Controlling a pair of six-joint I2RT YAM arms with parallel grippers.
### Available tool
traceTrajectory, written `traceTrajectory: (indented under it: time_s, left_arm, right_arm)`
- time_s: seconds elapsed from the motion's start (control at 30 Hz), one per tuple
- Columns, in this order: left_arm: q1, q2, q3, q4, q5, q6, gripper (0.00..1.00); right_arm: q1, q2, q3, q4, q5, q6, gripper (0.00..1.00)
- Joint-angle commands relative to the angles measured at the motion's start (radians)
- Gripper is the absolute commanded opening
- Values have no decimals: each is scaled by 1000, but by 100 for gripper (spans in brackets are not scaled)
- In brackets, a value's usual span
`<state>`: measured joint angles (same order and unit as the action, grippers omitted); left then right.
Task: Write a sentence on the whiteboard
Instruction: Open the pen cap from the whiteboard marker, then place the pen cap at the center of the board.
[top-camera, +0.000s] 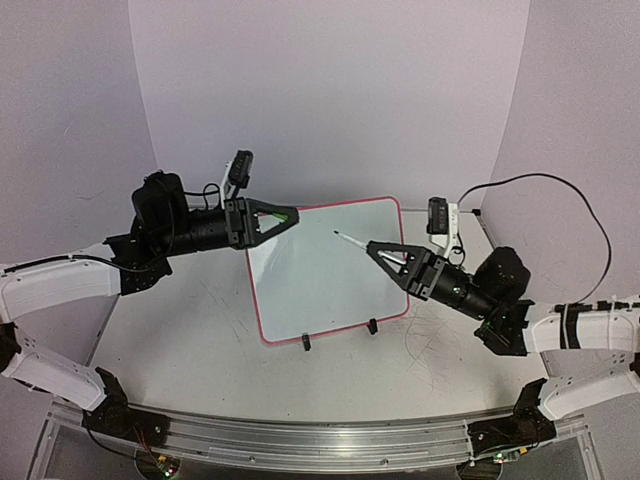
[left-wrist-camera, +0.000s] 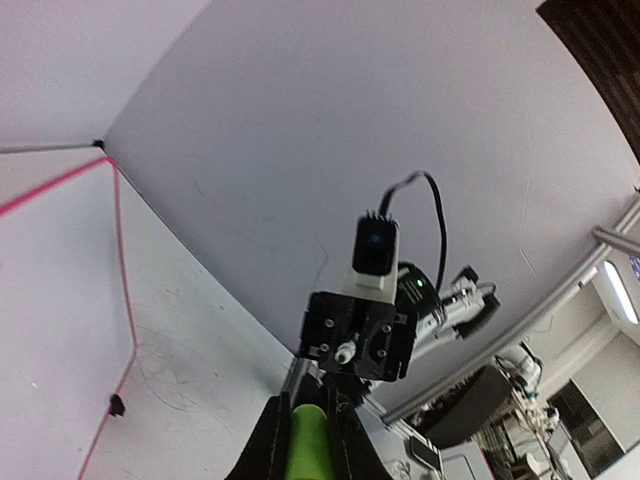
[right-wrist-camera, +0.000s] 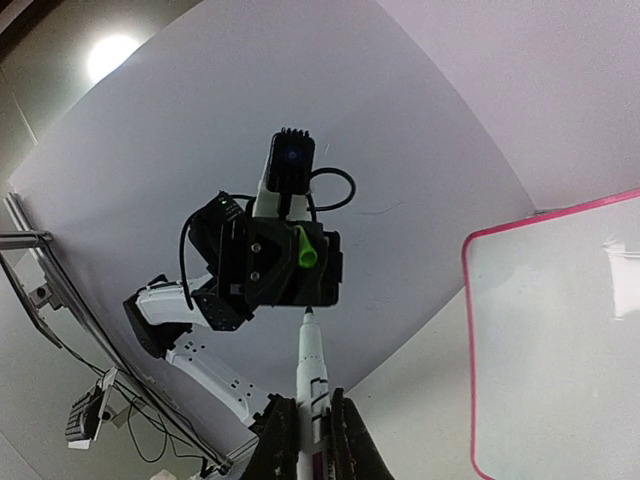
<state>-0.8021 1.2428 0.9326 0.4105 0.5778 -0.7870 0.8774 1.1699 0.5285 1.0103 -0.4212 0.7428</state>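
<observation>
Rail (top-camera: 320, 440) first, right under the lens, both arm bases bolted to it. Beyond it is the counter (top-camera: 200, 340), pale and scuffed.

Big piece in play is the board (top-camera: 300, 290), with its pink rim. It sits between the two arms, small black feet on its near edge, and I can make out no writing on it from up here.

Left arm (top-camera: 190, 230) reaches in at the board's far left corner, left jaws pinched narrow on a green cap (left-wrist-camera: 308, 445). Right arm (top-camera: 470, 290) comes from the other side, right jaws clamped on a white marker (top-camera: 355, 241). The grip is well back from the tip, which pokes out over the middle of the board. Touching or hovering? Can't tell.

My read: that marker is light, stiff and slick. Held that far back, the tip will wander, so a gentle press is the way. The board looks light and glossy on those little feet, and a hard push may make it skid. If it needs steadying, take the rim.
</observation>
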Motion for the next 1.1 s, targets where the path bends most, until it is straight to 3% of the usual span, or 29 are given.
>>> traceTrajectory:
  time_s: [0.0,0.07,0.13,0.3,0.5,0.67,1.07]
  left_arm:
    - [121,-130,-19,37,37,-30,0]
    - [163,-148,-27,22,44,-29,0]
    - [179,-162,-7,-105,-14,23,0]
    - [182,-162,105,-617,-459,215,0]
    - [182,-148,61,-837,-829,258,0]
    - [182,-126,-63,-862,-939,207,0]
    - [184,145,-215,-623,-851,218,0]
  right_arm:
    - [-68,-183,-83,59,-51,8,0]
    - [-70,-243,-75,-98,-19,-62,0]
    - [-71,-301,-48,-282,50,-126,0]
    - [-71,-394,37,-640,226,-288,0]
    - [-71,-396,106,-773,283,-382,0]
    - [-71,-375,115,-776,321,-392,0]
    - [-72,-345,123,-770,300,-395,0]
